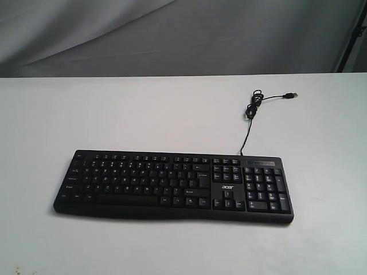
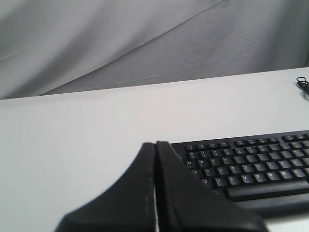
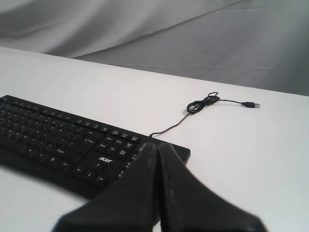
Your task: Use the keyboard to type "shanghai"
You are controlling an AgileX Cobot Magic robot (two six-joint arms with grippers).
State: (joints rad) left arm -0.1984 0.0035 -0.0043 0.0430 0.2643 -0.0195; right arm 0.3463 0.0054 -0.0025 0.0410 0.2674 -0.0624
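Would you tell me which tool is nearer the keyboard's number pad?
The right tool, by the number pad; the left tool is at the keyboard's opposite, letter-key end.

A small white "acer" logo stands on the black keyboard (image 1: 172, 184); its key legends are mostly too small to read.

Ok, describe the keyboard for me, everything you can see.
The keyboard is a wide, full-size black plastic board with white legends, a number pad and a small white acer logo. It lies flat on the white table. A thin black cable leaves its back edge, coils and ends in an unplugged USB plug. Nothing else touches it.
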